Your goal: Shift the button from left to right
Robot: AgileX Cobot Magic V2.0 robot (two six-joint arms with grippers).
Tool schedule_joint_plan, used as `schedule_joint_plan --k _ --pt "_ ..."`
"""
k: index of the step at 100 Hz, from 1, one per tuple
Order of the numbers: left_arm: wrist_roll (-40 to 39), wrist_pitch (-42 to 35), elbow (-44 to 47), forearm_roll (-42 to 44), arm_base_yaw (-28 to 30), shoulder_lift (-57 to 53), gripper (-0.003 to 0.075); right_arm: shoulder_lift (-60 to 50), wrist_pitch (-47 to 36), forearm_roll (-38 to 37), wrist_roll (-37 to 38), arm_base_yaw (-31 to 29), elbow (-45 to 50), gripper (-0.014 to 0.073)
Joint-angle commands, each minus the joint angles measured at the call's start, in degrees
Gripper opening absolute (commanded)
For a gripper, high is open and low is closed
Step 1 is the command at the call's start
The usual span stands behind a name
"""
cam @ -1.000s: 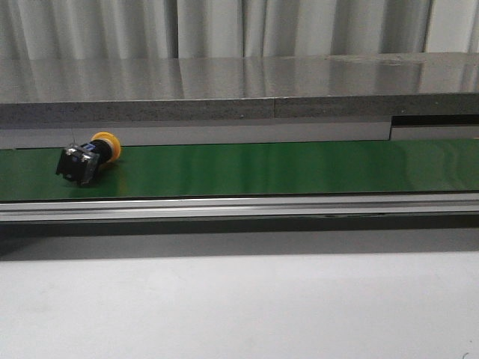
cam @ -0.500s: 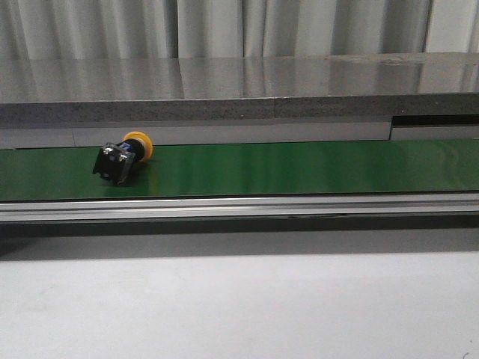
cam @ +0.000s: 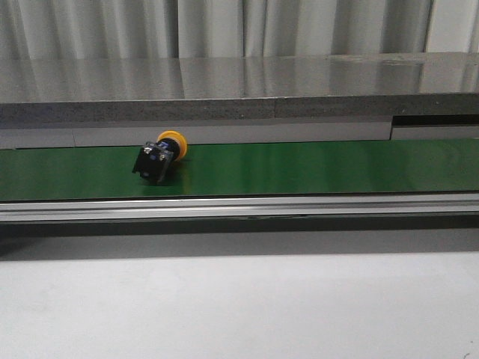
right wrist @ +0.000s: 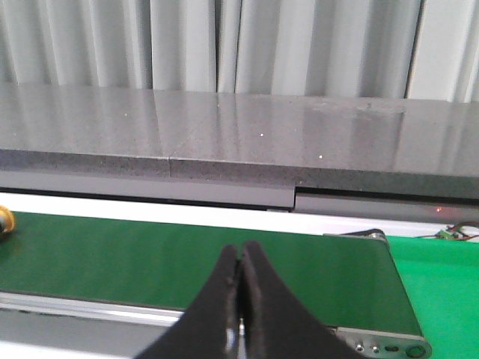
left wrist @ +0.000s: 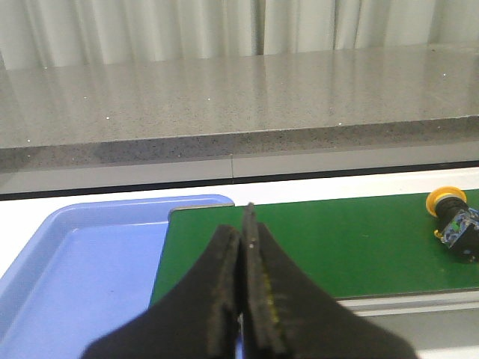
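Observation:
The button (cam: 159, 158), a yellow-orange cap on a black blocky body, lies on its side on the green conveyor belt (cam: 299, 168), left of the belt's middle. It also shows in the left wrist view, button (left wrist: 455, 221), far off to one side of my left gripper (left wrist: 243, 235), which is shut and empty over the belt's end. A sliver of the yellow cap (right wrist: 4, 222) peeks in at the edge of the right wrist view. My right gripper (right wrist: 241, 258) is shut with nothing in it, above the belt near its other end. Neither gripper appears in the front view.
A blue tray (left wrist: 82, 269) sits beside the belt's left end. Along the belt's far side runs a grey stone ledge (cam: 239, 93), and along its near side an aluminium rail (cam: 239, 207). A green surface (right wrist: 441, 292) lies past the belt's right end.
The button has travelled to the right along the belt, keeping its tilt. Neither gripper shows in the earlier frames.

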Motion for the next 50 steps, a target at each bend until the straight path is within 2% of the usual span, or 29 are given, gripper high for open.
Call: schedule_joint_plan --k 1,29,50 --pt "-0.1 -4.6 -1.5 -0.9 -0.4 0.6 -0.0020 4.4 3.9 -0.6 0.0 0.0 -7.0 -0.0067" --pt "-0.1 -4.6 -1.5 -0.9 -0.4 0.6 -0.0020 23.5 22.9 0.7 0.0 0.0 -25.1 -0.0067" --pt "-0.1 -4.6 -1.5 -0.9 -0.4 0.6 -0.0020 35.5 24.7 4.9 0.0 0.0 -32.2 -0.0067"
